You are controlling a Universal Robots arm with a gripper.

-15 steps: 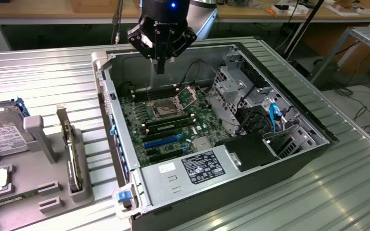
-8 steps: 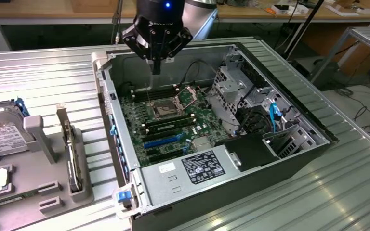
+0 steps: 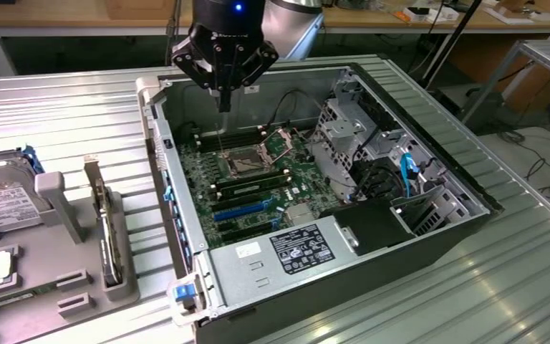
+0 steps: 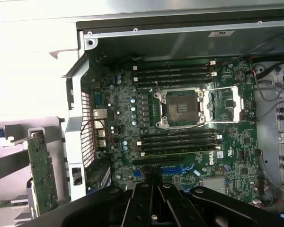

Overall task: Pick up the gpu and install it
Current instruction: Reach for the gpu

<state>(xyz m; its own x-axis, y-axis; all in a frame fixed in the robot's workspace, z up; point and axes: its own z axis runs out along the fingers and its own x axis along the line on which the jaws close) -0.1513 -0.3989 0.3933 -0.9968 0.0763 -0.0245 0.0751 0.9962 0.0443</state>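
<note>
At the exterior view's left, a hard drive [image 3: 0,204] lies in a grey holder [image 3: 36,287]. The gpu [image 3: 111,240] stands on edge in that holder, just beside the open computer case [image 3: 256,301], whose rear wall [image 3: 165,165] stands between card and motherboard [image 3: 256,183]. Over the motherboard hangs the gripper [image 3: 224,107], clenched on nothing, well apart from the gpu. A drive cage [image 3: 346,136] stands farther right.

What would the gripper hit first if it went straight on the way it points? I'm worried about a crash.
Most likely the motherboard in the open computer case, about at the memory slots and CPU socket below the shut gripper. Nothing shows in between, though the depth is hard to judge.
</note>
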